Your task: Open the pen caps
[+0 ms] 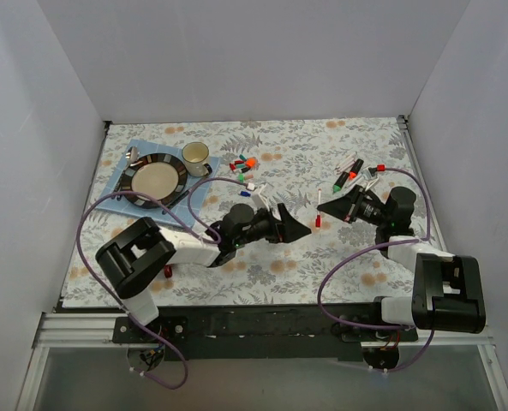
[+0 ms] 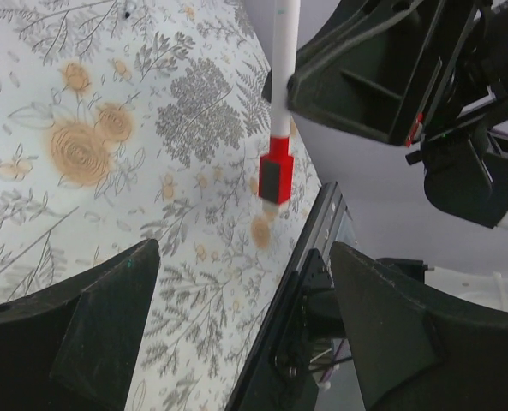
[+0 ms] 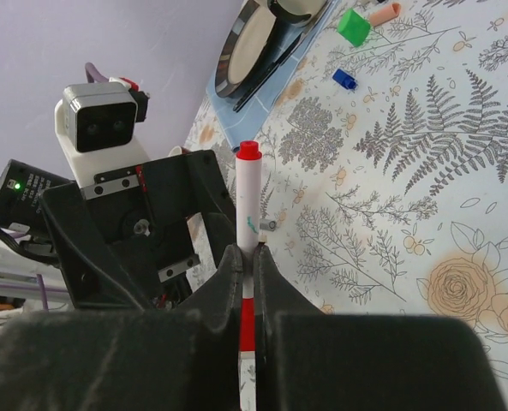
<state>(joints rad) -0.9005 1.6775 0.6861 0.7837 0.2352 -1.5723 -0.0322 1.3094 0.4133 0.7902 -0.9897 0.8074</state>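
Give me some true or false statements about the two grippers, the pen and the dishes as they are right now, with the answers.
1. The right gripper is shut on a thin white pen. True.
2. The left gripper has clamped the pen's red cap. False: its jaws stand wide open, clear of the cap.
3. The mug stands on the plate. False: it stands beside the plate.
4. Loose caps lie on the table to the right of the mug. True.
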